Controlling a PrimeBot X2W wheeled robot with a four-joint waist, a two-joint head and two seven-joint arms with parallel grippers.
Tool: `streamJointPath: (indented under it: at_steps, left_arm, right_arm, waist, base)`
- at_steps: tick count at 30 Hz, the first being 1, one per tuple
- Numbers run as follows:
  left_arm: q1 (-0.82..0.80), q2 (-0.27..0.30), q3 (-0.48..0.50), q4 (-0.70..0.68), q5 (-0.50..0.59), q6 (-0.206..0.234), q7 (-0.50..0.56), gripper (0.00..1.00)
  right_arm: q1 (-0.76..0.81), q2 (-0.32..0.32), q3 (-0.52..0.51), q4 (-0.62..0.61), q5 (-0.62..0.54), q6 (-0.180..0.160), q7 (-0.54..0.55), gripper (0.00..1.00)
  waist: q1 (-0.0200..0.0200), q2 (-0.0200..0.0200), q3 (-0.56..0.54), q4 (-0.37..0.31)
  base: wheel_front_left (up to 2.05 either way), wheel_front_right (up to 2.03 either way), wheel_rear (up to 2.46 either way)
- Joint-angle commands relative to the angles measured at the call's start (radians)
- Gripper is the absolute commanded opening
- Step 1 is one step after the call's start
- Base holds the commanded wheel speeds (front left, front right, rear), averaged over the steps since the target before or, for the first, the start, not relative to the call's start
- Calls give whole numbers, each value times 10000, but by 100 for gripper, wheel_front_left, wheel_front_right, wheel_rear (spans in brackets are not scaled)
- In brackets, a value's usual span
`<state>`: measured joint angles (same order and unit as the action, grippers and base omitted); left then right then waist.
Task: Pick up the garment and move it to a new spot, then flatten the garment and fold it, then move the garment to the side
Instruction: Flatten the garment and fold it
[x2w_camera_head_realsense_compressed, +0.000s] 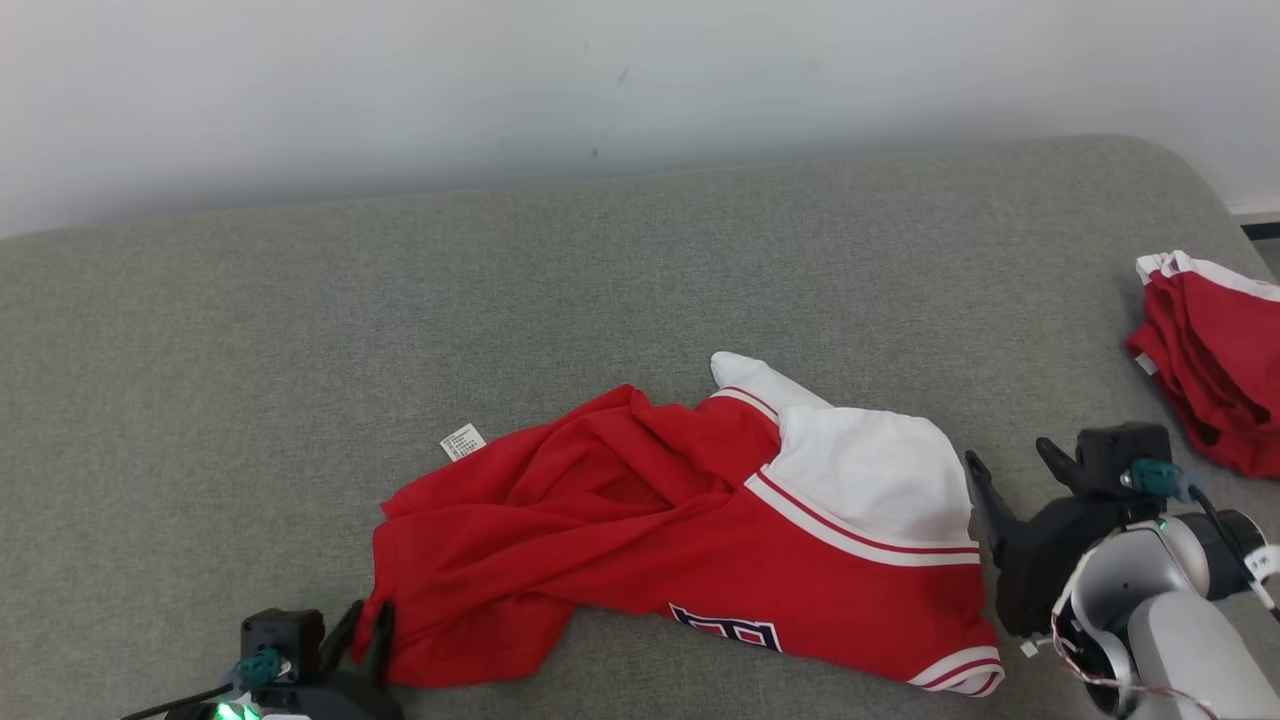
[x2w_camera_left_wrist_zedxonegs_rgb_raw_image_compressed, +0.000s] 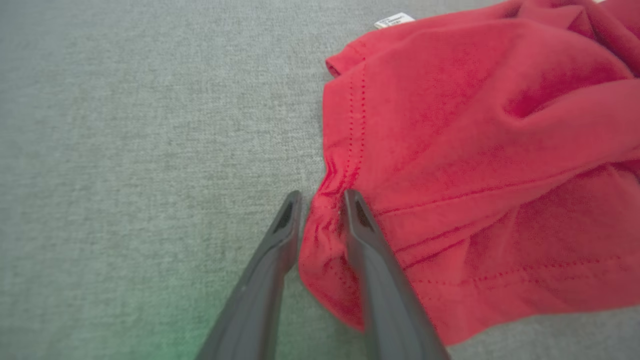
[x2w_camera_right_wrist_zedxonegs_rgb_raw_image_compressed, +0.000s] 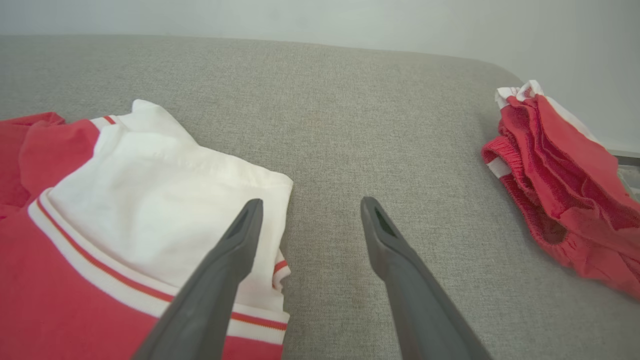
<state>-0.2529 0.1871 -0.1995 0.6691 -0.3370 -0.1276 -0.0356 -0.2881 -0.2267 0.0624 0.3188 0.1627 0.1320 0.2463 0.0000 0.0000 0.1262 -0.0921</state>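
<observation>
Closest to you, your left gripper is narrowed around the garment. A bunched bit of its red hem lies between the two fingers, with a sliver of space by the left one. From that gripper the cloth spreads ahead and to its right, crumpled on the grey cushion. A white label lies at the cloth's far edge, well ahead of the fingertips.

Your right gripper stands wide and holds nothing. Its left finger hangs over the edge of the garment's white sleeve, and its right finger is over bare cushion. Neither tip touches down.

Farther out, ahead and to the right of that gripper, a red and white pile lies apart from the garment. Beyond it is the pale wall.
</observation>
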Motion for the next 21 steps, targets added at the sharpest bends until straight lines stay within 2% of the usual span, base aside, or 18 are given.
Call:
streamJointPath:
  at_steps: [1,3,4,5,15,21]
  left_arm:
    - [188,-138,-468,159,-92,-49,450,25]
    - [179,-82,-727,48,-217,-53,648,14]
    - [199,-48,-821,2,-278,-55,731,2]
    - [209,6,-874,-40,-327,-55,803,0]
    - [18,256,-1052,-460,-586,-36,1007,0]
    - [-99,254,-1163,-647,-591,-21,998,0]
  right_arm:
    - [-320,-58,57,178,176,-25,453,100]
    - [-600,-83,89,417,332,-25,939,100]
    - [-723,-75,106,559,436,-25,1191,100]
    - [-872,-25,126,690,583,-25,1407,100]
    - [-2154,203,-235,1981,1039,-25,2638,100]
    - [-2681,282,-687,2705,683,-25,3087,100]
  waist:
    - [0,0,39,35]
    - [0,0,81,82]
    - [0,0,104,104]
    - [0,0,135,131]
    - [0,0,565,461]
    - [0,0,798,637]
  base:
    - [0,0,0]
    - [0,0,0]
    - [0,0,0]
    - [0,0,0]
    - [0,0,0]
    - [0,0,0]
